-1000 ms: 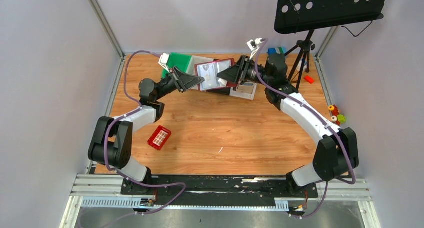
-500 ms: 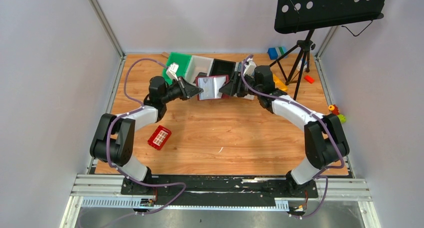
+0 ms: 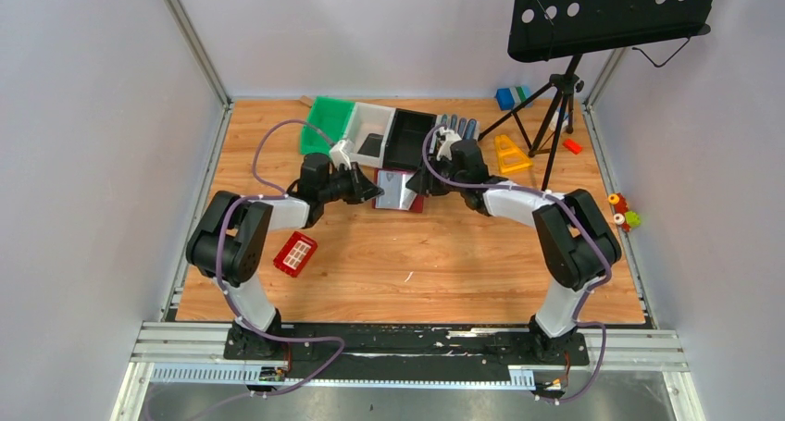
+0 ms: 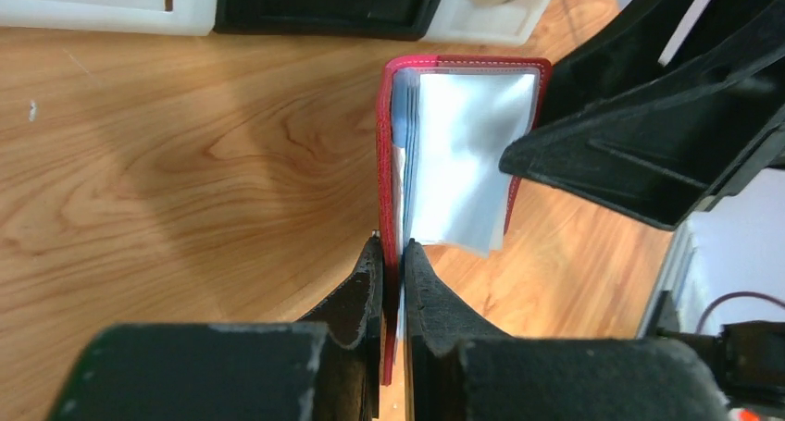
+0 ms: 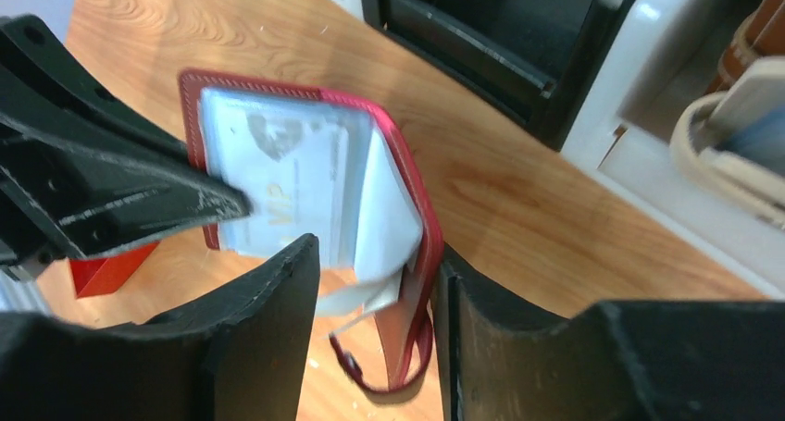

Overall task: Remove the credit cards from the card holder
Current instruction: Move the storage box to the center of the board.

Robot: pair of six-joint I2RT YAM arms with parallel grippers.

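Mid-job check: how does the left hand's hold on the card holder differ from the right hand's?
The left hand is pinched shut on one cover's edge of the card holder; the right hand stands wider, straddling the other cover and loose clear sleeves. In the top view the left hand reaches it from the left, the right hand from the right. Both meet at the opened holder.

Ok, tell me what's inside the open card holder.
Inside the card holder, clear plastic sleeves fan out, and one pale card with faint lettering shows through one of them. Whatever sits in the sleeves behind is covered; no other card shows.
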